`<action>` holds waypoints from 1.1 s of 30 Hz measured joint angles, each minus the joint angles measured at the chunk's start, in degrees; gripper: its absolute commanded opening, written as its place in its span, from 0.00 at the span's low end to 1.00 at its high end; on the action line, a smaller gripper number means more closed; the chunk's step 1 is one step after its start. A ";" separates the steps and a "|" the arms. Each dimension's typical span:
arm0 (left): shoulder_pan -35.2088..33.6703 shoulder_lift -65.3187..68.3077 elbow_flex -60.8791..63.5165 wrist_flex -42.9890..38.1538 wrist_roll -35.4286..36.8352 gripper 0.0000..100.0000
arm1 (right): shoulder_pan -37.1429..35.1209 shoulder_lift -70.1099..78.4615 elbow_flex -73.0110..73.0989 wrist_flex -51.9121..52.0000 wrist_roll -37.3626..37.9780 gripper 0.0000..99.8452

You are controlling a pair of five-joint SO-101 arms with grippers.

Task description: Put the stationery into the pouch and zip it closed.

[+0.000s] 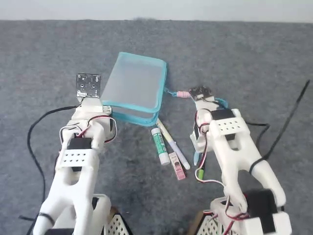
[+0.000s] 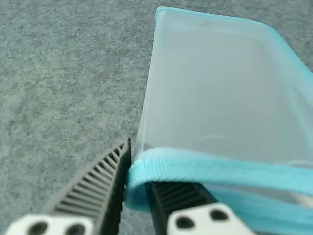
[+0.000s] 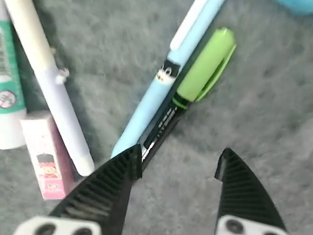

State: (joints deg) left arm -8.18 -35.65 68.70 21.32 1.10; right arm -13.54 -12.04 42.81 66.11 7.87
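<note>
A: Left gripper [image 2: 136,167]?
B: Clamped on pouch [image 1: 133,83] rim; pouch sits on tabletop [image 1: 254,58].
A: Right gripper [image 3: 178,164]?
B: Partly open, empty, over pens [image 3: 146,116] lying just beside pouch mouth.

Bare carpet outside, clutter in the middle
Grey carpet [image 1: 254,58] lies bare beyond and beside the translucent teal-edged zip pouch [image 1: 134,85]. Just off its near edge a green-and-white glue stick [image 1: 160,143], pale lilac pen [image 1: 173,145] and pink eraser [image 1: 177,166] crowd together, with a light blue pen [image 3: 156,98] and green highlighter [image 3: 208,61] touching nearby.
</note>
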 measured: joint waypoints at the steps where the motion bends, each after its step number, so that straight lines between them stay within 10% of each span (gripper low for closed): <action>1: 0.00 0.00 0.00 0.00 0.00 0.01 | 0.09 0.62 0.26 0.00 0.00 0.25; 17: 0.00 0.00 0.00 0.00 0.00 0.01 | 1.49 8.18 0.88 -3.60 -0.09 0.01; 33: 0.00 0.00 0.00 0.00 0.00 0.01 | 7.47 -10.90 0.79 4.57 7.47 0.01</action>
State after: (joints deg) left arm -8.18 -35.65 68.70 21.32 1.10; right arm -6.07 -22.95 43.60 70.68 15.34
